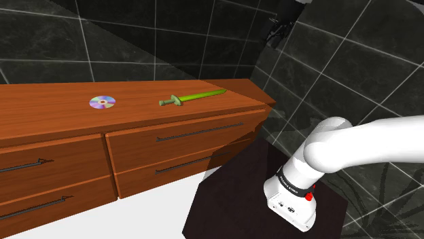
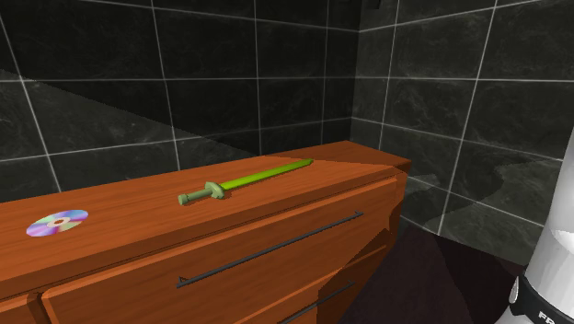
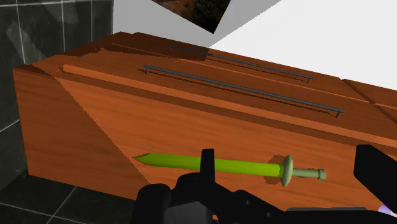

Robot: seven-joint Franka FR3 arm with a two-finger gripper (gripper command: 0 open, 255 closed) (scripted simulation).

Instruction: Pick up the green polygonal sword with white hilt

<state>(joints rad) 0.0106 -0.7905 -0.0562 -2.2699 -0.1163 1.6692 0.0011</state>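
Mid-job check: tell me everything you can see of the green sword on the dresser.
The green polygonal sword is slim. It has a bright lime, faceted blade tapering to a point, and a duller pale-green round guard, grip and pommel, which do not look white. Its material is unclear. It lies flat and whole on the brown wooden dresser top, towards the end by the tiled corner, touching only that surface.
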